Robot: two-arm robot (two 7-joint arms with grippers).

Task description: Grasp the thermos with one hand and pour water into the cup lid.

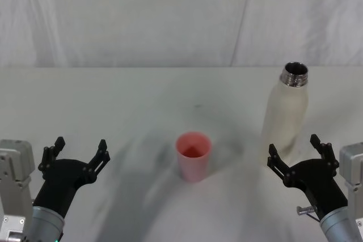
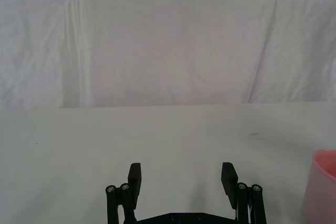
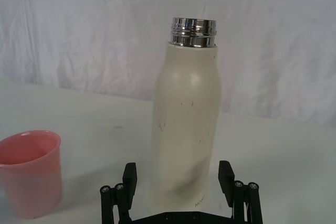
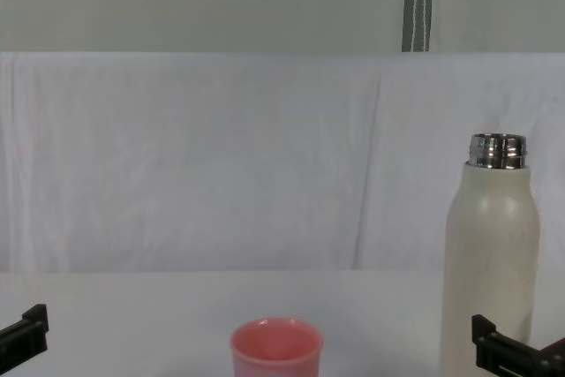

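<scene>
Thermos [image 1: 286, 117] right of cup lid [image 1: 193, 156].

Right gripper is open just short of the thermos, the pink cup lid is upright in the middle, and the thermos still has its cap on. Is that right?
Not quite: the thermos has no cap. The right wrist view shows its bare threaded steel neck, and the head view shows the open mouth. The rest holds: the right gripper is open just short of it, and the cup lid stands upright in the middle.

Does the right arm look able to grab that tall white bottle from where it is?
Probably yes: the right gripper is open, right before the upright thermos, with nothing between them; the cup lid stands apart.
</scene>
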